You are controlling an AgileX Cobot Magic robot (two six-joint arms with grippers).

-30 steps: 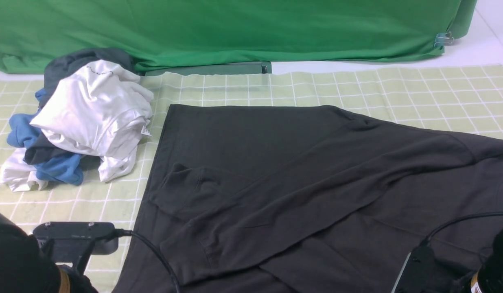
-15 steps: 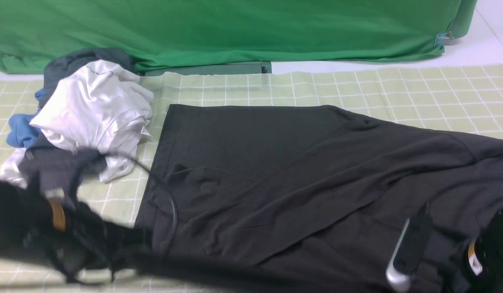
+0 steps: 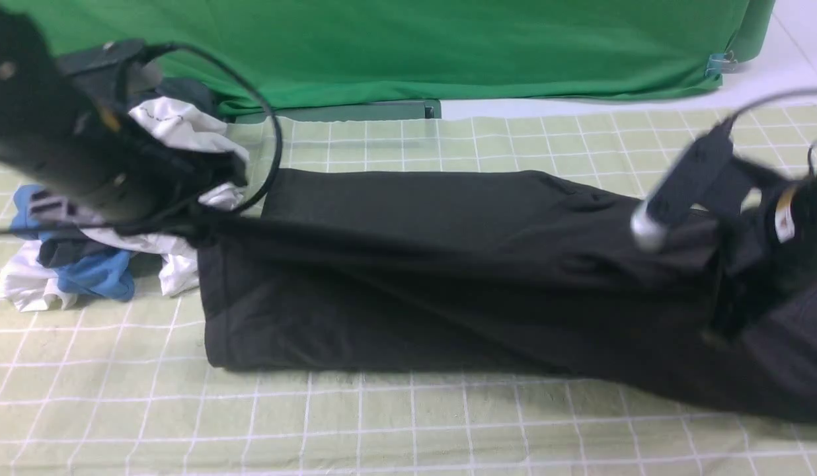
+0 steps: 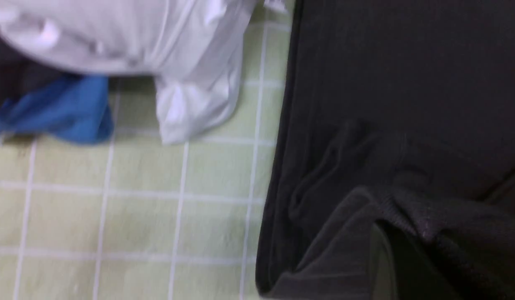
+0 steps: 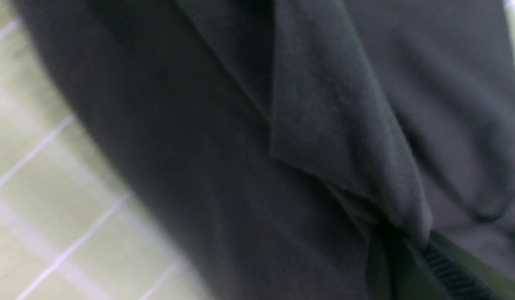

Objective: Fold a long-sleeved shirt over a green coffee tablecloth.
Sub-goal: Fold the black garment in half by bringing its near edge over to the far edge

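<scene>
L fingers point(image 4: 382, 266) & R fingers point(image 5: 443, 262) both clamped on shirt point(image 3: 448, 264) edge, above tablecloth point(image 3: 382, 423).

Black long-sleeved shirt point(image 3: 448, 277) stretches across the middle of the frame on the green coffee tablecloth point(image 3: 382, 423). Its edge is lifted and pulled into a taut line from centre left to centre right, with cloth draping below it to a rounded fold at lower left. The left gripper point(image 3: 200, 223), blurred, is clamped on the raised edge at centre left. The right gripper point(image 3: 729, 297), at the right edge, is sunk in the black cloth, its jaws hard to make out. A pile of garments point(image 3: 177, 129), white, blue and dark grey, sits at left behind the left arm. A bright green fabric sheet point(image 3: 415, 46) fills the top.
</scene>
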